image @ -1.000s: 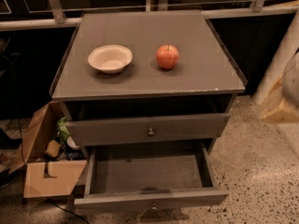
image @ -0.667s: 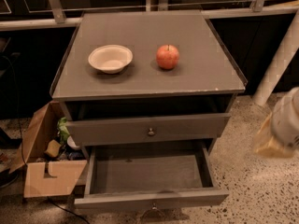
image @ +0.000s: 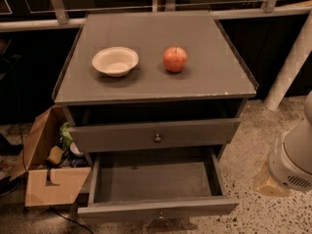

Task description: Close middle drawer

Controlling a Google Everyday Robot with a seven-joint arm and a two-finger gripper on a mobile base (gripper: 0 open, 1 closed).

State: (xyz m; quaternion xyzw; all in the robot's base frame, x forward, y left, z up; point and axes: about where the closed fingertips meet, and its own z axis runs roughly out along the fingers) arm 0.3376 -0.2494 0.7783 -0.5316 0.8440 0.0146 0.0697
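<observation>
The grey wooden cabinet (image: 156, 72) stands in the middle of the view. Its middle drawer (image: 156, 182) is pulled far out towards me and looks bare inside. Its flat front (image: 158, 207) is at the bottom of the view with a small knob (image: 161, 215). The top drawer (image: 156, 134), with a brass knob (image: 157, 138), stands a little out too. My gripper (image: 268, 184) is at the end of the white arm (image: 292, 160) at the right edge. It is level with the open drawer, to the right of it and apart from it.
A white bowl (image: 115, 61) and a red apple (image: 175, 59) sit on the cabinet top. An open cardboard box (image: 48, 174) with clutter lies on the floor left of the cabinet. A white post (image: 290, 65) leans at the right. The floor is speckled terrazzo (image: 243, 150).
My arm has come down along the right edge, from beside the cabinet top to beside the open middle drawer. The drawers, bowl and apple have not moved.
</observation>
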